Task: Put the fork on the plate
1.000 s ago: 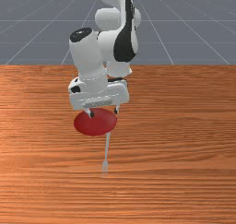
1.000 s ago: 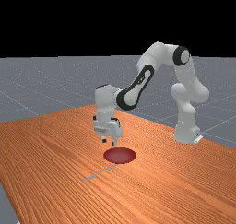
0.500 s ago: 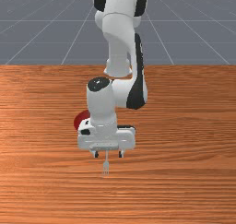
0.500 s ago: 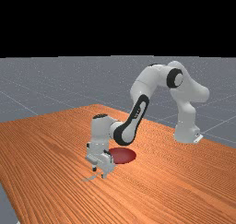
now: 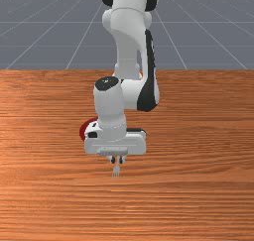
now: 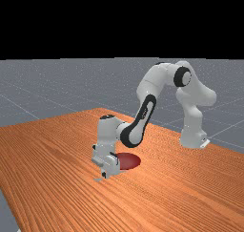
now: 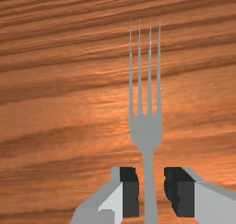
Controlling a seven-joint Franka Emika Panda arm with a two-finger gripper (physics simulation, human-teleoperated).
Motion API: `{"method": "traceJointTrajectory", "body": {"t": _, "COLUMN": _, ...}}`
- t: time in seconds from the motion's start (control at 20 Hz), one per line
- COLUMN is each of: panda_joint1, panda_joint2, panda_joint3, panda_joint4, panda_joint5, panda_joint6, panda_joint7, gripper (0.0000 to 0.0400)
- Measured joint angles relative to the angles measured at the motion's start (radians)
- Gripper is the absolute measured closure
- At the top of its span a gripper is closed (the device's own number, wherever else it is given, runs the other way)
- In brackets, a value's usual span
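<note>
My jaws grasping the fork [image 7: 146,131] by its slim handle [image 7: 149,191], behind the tines [image 7: 150,80]; likely light, stiff, apt to pivot.

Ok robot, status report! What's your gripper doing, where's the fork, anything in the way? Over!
Gripper down at the fork, hold unconfirmed. Fork not yet on plate. No obstacle seen; arm partly hides plate from front. Over.

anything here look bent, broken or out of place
Nothing stands out. The fork looks straight, its four tines even, and the gripper is at its handle. The red plate is partly hidden from view, but its visible part looks level and whole.
</note>
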Motion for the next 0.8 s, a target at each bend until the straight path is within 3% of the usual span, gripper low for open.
{"method": "traceJointTrajectory", "body": {"t": 0.25, "panda_joint1": 0.011, "panda_joint2": -0.025, "panda_joint3": -0.008, "panda_joint4": 0.025, "panda_joint5": 0.006, "panda_joint6": -0.017, "panda_joint7": 0.040, "gripper": 0.0307}}
{"method": "traceJointTrajectory", "body": {"t": 0.35, "panda_joint1": 0.010, "panda_joint2": -0.047, "panda_joint3": -0.010, "panda_joint4": 0.065, "panda_joint5": 0.002, "panda_joint6": -0.095, "panda_joint7": 0.059, "gripper": 0.0307}}
{"method": "traceJointTrajectory", "body": {"t": 0.6, "panda_joint1": -0.007, "panda_joint2": -0.352, "panda_joint3": -0.047, "panda_joint4": -0.316, "panda_joint5": -0.029, "panda_joint6": -0.171, "panda_joint7": -0.019, "gripper": 0.0307}}
{"method": "traceJointTrajectory", "body": {"t": 0.8, "panda_joint1": -0.045, "panda_joint2": -0.388, "panda_joint3": -0.085, "panda_joint4": -0.491, "panda_joint5": -0.048, "panda_joint6": -0.153, "panda_joint7": -0.070, "gripper": 0.0307}}
